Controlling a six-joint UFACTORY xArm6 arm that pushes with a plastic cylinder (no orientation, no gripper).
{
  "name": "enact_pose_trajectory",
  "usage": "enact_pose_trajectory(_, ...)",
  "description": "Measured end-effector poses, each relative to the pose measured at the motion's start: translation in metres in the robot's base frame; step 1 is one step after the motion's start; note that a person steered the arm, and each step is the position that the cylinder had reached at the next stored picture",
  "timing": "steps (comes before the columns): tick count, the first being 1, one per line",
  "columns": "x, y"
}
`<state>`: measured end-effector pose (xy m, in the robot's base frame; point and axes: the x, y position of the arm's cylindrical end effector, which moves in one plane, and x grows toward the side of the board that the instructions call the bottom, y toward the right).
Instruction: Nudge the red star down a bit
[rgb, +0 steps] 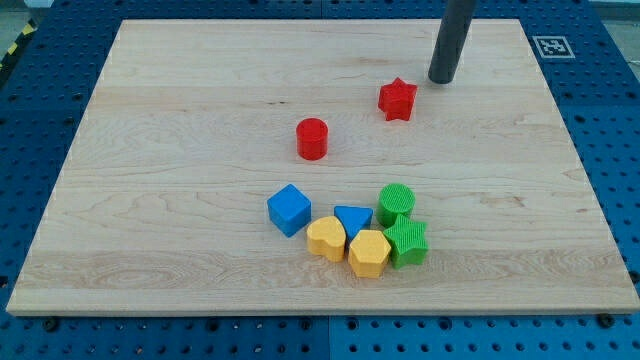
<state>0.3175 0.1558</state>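
The red star (397, 99) lies on the wooden board (180, 200) right of centre, toward the view's top. My tip (441, 80) is the lower end of the dark rod, a short way to the upper right of the red star and apart from it. A red cylinder (312, 138) stands to the lower left of the star.
A cluster sits low on the board: a blue cube (289, 209), a blue triangle (352, 218), a yellow block (326, 238), a yellow hexagon (369, 252), a green cylinder (396, 202) and a green star (407, 242). A marker tag (553, 46) is at the upper right corner.
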Motion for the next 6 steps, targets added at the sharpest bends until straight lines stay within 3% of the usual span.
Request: enact_pose_trajectory(6, 0.001, -0.041)
